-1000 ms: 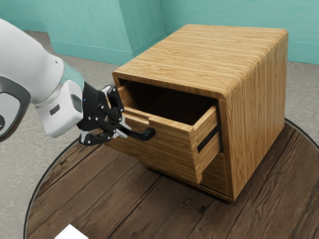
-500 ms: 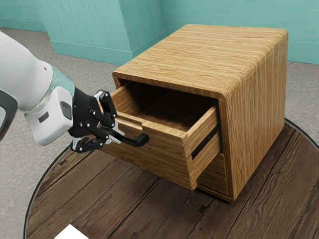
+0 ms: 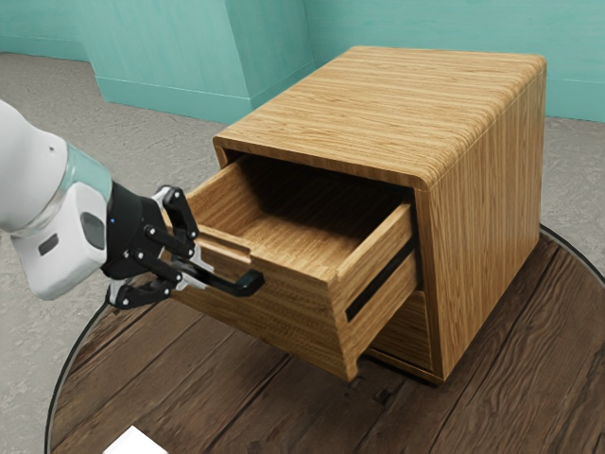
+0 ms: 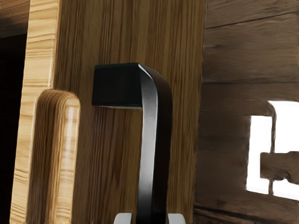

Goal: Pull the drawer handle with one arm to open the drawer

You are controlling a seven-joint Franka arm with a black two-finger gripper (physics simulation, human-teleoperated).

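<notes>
Jaws clamped on handle (image 3: 232,282) | drawer (image 3: 284,307) partly out of cabinet (image 3: 425,104)

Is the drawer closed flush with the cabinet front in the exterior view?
No, the drawer stands well out of the cabinet, with the gripper shut on its black handle.

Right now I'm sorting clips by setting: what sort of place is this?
Probably a simulated indoor room, not a lived-in home: a wooden cabinet stands on a round dark-wood table, with teal walls and a grey floor behind. The tool grips the drawer handle.
</notes>
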